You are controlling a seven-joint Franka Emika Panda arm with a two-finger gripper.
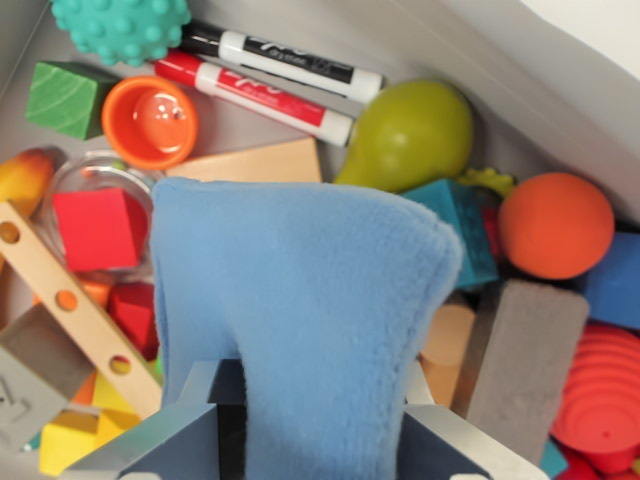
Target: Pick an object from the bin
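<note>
A light blue fleece cloth (300,300) fills the middle of the wrist view, hanging from between my gripper's (315,430) grey fingers (190,420) at the bottom edge. The gripper is shut on the cloth, which drapes over the toys in the grey bin (500,70) below. Around it lie a green pear (415,135), an orange ball (555,225), two markers, one black (285,58) and one red (255,95), an orange cup (150,122) and a red cube (98,228). What lies under the cloth is hidden.
A teal spiky ball (120,25) and green block (65,98) sit at top left. A wooden strip with holes (75,305) crosses the left side. A grey block (520,355), red ribbed toy (605,395) and teal block (460,225) crowd the right. The bin wall runs along the top right.
</note>
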